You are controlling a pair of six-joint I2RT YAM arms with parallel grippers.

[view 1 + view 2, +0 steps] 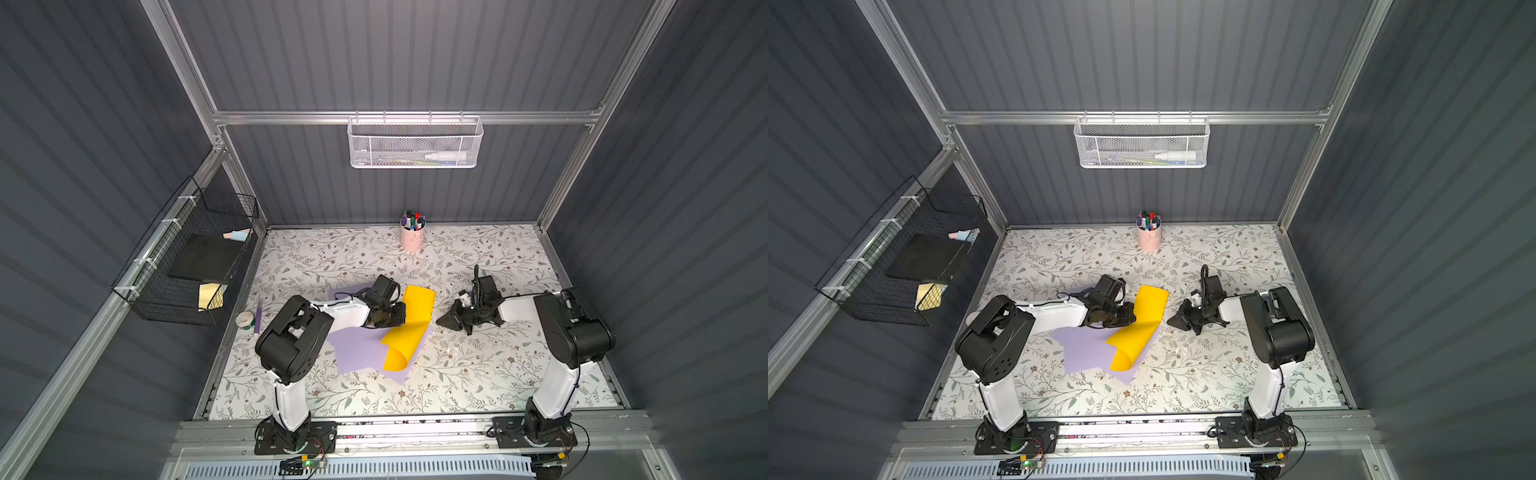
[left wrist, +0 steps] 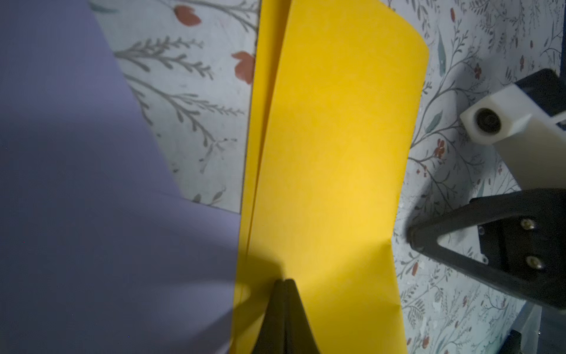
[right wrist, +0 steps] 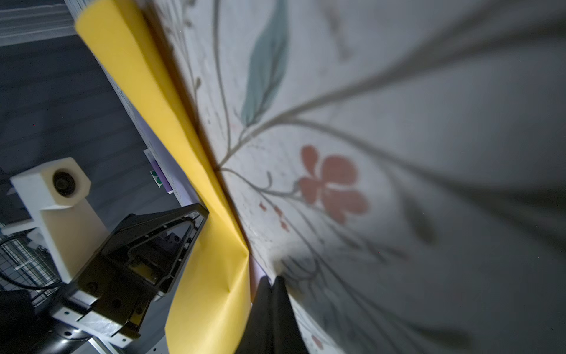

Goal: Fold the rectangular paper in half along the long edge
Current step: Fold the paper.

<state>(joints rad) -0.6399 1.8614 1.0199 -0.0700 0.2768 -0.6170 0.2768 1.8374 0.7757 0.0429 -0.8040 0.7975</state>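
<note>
The rectangular paper (image 1: 417, 318) (image 1: 1148, 311) is a yellow sheet lying partly on purple sheets (image 1: 357, 349). It is doubled over, and two layers show in the left wrist view (image 2: 330, 153). Its near end curls up loosely. My left gripper (image 1: 402, 312) (image 1: 1133, 314) (image 2: 284, 280) is shut with its tips down on the yellow paper, holding nothing. My right gripper (image 1: 438, 321) (image 1: 1169, 321) (image 3: 271, 279) is shut too, tips on the table right beside the paper's right edge (image 3: 144, 92).
A pink cup of markers (image 1: 412, 239) stands at the back of the floral table. A tape roll (image 1: 245, 319) and a purple pen (image 1: 258, 316) lie at the left edge. A black wire basket (image 1: 187, 266) and a white mesh basket (image 1: 413, 143) hang on the walls.
</note>
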